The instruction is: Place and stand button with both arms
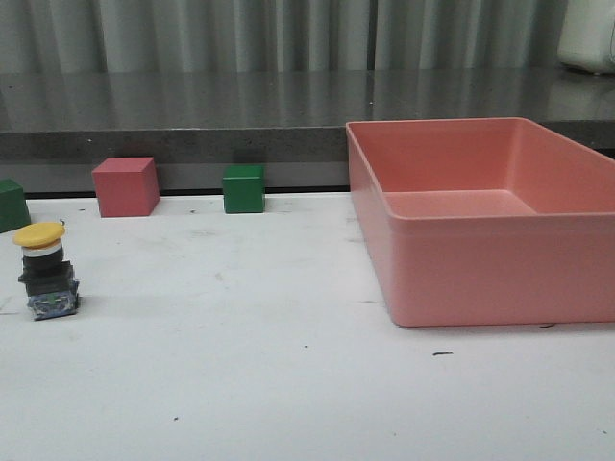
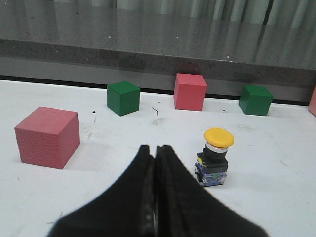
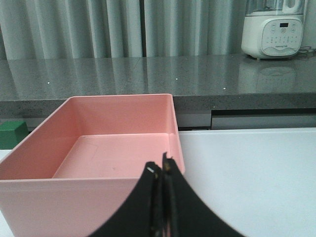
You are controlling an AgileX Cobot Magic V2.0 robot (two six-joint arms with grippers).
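The button (image 1: 44,271) stands upright on the white table at the far left, yellow cap on top and bluish-grey base down. It also shows in the left wrist view (image 2: 215,157), a short way ahead of my left gripper (image 2: 154,148), which is shut and empty. My right gripper (image 3: 162,167) is shut and empty, held near the front wall of the pink bin (image 3: 89,192). Neither arm shows in the front view.
The large empty pink bin (image 1: 480,279) fills the right of the table. At the back left stand a pink cube (image 1: 125,186) and green cubes (image 1: 243,188) (image 1: 12,205). Another pink cube (image 2: 48,137) sits near the left gripper. A grey counter runs behind.
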